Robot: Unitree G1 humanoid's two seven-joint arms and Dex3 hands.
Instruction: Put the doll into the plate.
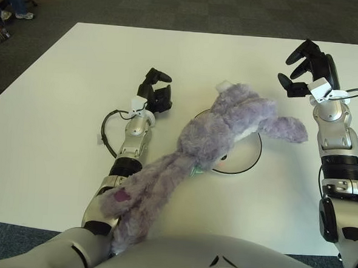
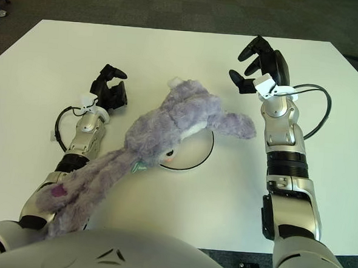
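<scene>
Doll [image 1: 212, 142] sprawled diagonally in the left eye view, purple and fuzzy, upper half over the plate [image 1: 245, 157], legs trailing down across the left forearm near the table [image 1: 59, 102] edge. Left hand [image 1: 158, 91] just left of the doll, fingers loosely curled, gripping nothing. Right hand [image 1: 306, 70] up to the right of the plate, fingers spread, also holding nothing.

Right eye view: same deal, plate rim [image 2: 195, 162] peeking out under the doll [image 2: 160, 136], right hand [image 2: 256, 66] apart from the doll's ear.
</scene>
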